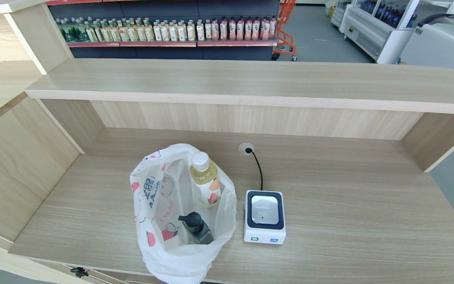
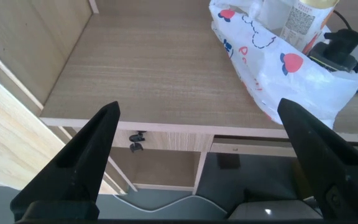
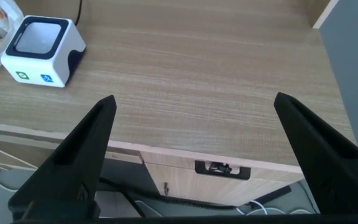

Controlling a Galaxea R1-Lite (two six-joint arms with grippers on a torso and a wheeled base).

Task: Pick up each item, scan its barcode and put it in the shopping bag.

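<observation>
The shopping bag (image 1: 154, 221) is standing on the worktop (image 1: 349, 213), close to the front edge, and its mouth is gaping wide open. It is a thin white bag showing red and blue pictures. Two things are sitting inside it. A drink bottle (image 1: 205, 179) with a white cap is leaning at the bag's 12 o'clock side, and its top is poking up above the rim. A dark pump bottle (image 1: 196, 228) is sitting lower in the bag, at 6 o'clock from the drink bottle.

The scanner (image 1: 265, 216), a small white box with a dark glass top, is sitting just beside the bag at its 3 o'clock. A black cable (image 1: 258, 169) is running from the back of the scanner toward 12 o'clock and going into a round hole (image 1: 246, 148) in the worktop.

The left hand (image 2: 199, 106) is hanging just off the front edge of the worktop, at about 7 o'clock from the bag. Its two fingers (image 2: 73, 168) are spreading wide apart and are holding nothing. The right hand (image 3: 194, 98) is hanging off the same edge, at about 5 o'clock from the scanner. Its fingers (image 3: 67, 168) are spreading wide too, with nothing between them.

A high wooden ledge (image 1: 250, 83) is running along the worktop's 12 o'clock side. Beyond it, a store shelf (image 1: 164, 43) is carrying a long row of drink bottles.
</observation>
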